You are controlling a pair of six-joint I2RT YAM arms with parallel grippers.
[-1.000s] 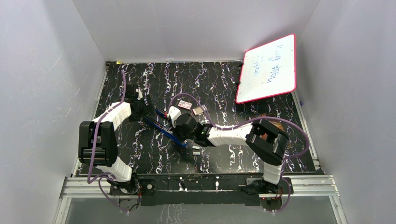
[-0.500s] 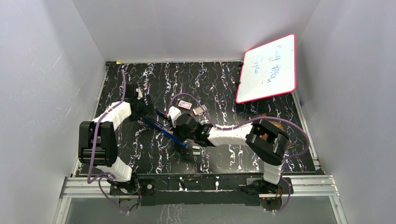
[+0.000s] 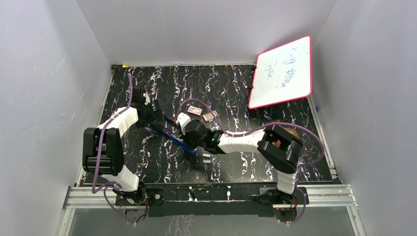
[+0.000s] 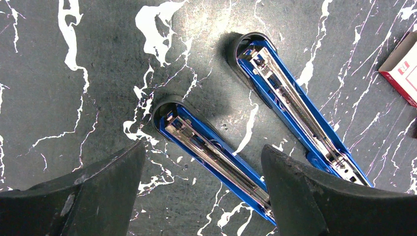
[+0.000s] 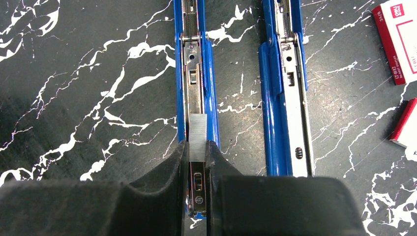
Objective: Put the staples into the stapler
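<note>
The right end effector (image 5: 197, 150) pinches a ribbed, silvery strip of staples (image 5: 198, 132), lying lengthwise along the open blue stapler (image 5: 212, 110) and its steel channel. The left end effector (image 4: 202, 151) gapes, released.

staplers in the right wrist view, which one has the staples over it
The left stapler, farther from the red box: the right gripper holds the staples over its open channel. The other stapler has nothing over it.

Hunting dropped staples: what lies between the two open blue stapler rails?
Only bare black white-veined tabletop, in the right wrist view. The silvery staple strip sits in the right hand, over the left-side blue rail.
</note>
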